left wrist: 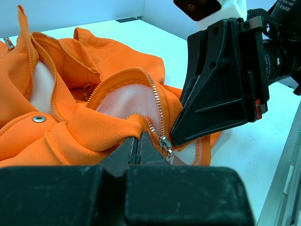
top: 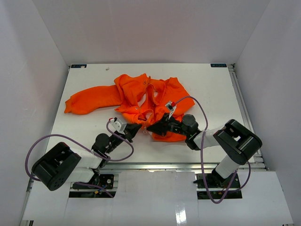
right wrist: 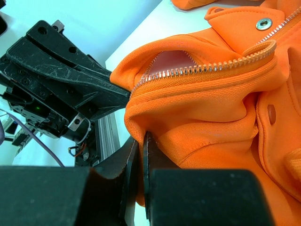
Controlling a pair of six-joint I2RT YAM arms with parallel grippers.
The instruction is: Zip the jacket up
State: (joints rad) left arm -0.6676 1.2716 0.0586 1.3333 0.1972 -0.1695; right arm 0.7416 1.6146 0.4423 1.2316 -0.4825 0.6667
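The orange jacket lies crumpled in the middle of the white table, front open, pale lining showing. My left gripper is at its near hem. In the left wrist view the gripper is shut on a fold of orange fabric just left of the silver zipper slider. My right gripper faces it from the right. In the right wrist view it is shut on a fold of the jacket below the row of zipper teeth. The two grippers' tips nearly touch.
One sleeve stretches to the far left. An aluminium rail runs along the table's near edge. White walls enclose the table on three sides. Purple cables loop by both arms. Metal snap buttons sit by the zipper.
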